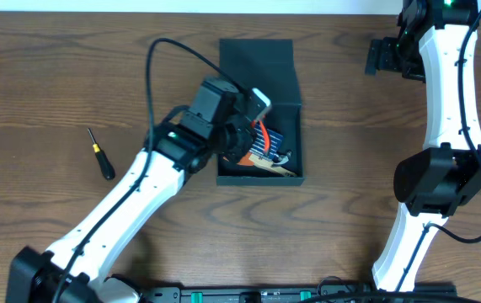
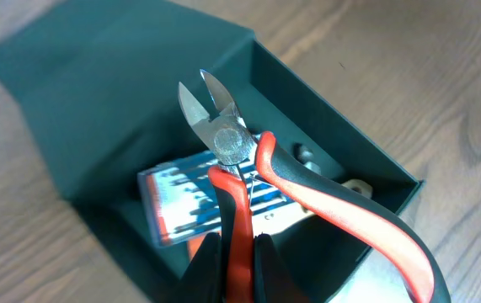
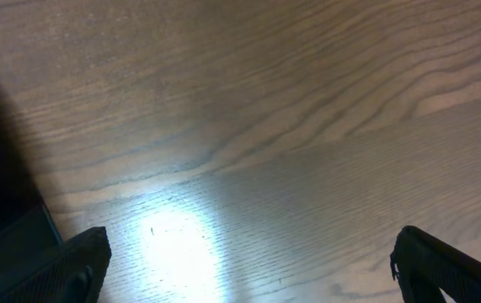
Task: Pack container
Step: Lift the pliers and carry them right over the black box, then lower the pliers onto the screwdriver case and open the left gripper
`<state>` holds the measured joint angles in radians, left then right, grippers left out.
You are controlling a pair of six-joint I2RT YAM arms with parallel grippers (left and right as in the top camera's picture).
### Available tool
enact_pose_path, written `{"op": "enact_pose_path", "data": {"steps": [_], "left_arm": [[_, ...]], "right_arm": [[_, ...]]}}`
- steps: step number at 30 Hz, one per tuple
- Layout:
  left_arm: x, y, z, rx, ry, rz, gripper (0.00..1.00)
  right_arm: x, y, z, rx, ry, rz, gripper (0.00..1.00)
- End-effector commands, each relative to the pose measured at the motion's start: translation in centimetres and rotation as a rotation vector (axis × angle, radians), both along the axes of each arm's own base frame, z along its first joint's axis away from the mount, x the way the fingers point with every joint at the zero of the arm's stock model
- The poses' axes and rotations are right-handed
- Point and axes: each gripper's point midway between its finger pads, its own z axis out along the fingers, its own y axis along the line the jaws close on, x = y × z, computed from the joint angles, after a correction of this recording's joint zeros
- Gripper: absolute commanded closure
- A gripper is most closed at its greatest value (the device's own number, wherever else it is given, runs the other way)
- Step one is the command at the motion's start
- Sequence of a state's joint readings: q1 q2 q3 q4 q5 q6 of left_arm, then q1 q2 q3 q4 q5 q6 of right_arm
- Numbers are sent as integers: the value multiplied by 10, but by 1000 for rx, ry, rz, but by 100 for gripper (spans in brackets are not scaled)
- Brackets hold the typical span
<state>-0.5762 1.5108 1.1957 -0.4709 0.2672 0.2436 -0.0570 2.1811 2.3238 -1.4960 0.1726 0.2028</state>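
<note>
1. The dark teal-green cardboard container (image 1: 301, 126) sits at the far middle of the brown wood-grain table (image 1: 55, 67), with its hinged flap lid (image 1: 257, 59) laid open on the far side. Nothing braces the box, so we judge that a sideways shove on a wall could slide it.
2. Inside lies a blue-and-white striped flat packet (image 2: 181, 202), with small pale pieces (image 2: 354, 187) beside it. Whatever we lower will land on these, and a hard drop could knock or crush them.
3. The left gripper (image 2: 238, 252) hangs over the open box, clamped on only one handle of the red-and-black-handled steel side cutters (image 2: 232, 139). The other handle splays out toward the wall at the right of the wrist view. We see two risks here. The tool could swing about its pivot in that one-handle grip. The free handle could also catch the rim on the way down, leaving the cutters propped across the wall.
4. The cutter tips point toward the lid flap, jaws slightly parted. A tilted release could dig them into the card.
5. A black-and-yellow-handled screwdriver (image 1: 99, 153) lies outside the box, well apart to the left. Closing the lid early would leave it unpacked.
6. The right gripper (image 3: 248, 269) hovers over bare wood at the far right, fingers apart and empty. From there it cannot steady the box.
</note>
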Motion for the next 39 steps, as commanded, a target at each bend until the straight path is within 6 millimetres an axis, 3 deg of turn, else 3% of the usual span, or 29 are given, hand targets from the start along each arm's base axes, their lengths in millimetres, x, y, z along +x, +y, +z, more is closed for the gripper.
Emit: {"op": "enact_pose_path", "data": {"steps": [1, 10, 20, 31, 39], "left_arm": [[0, -12, -5, 8, 9, -41, 94], [3, -18, -46, 60, 89, -48, 94], [5, -18, -76, 97, 145, -47, 94], [4, -16, -103, 138, 196, -42, 94], [10, -6, -108, 195, 171, -3, 94]], "right_arm": [[1, 1, 17, -2, -49, -13, 1], [1, 1, 18, -2, -50, -13, 1], [1, 1, 18, -2, -50, -13, 1], [1, 1, 18, -1, -50, -14, 1], [1, 1, 18, -2, -50, -13, 1]]}}
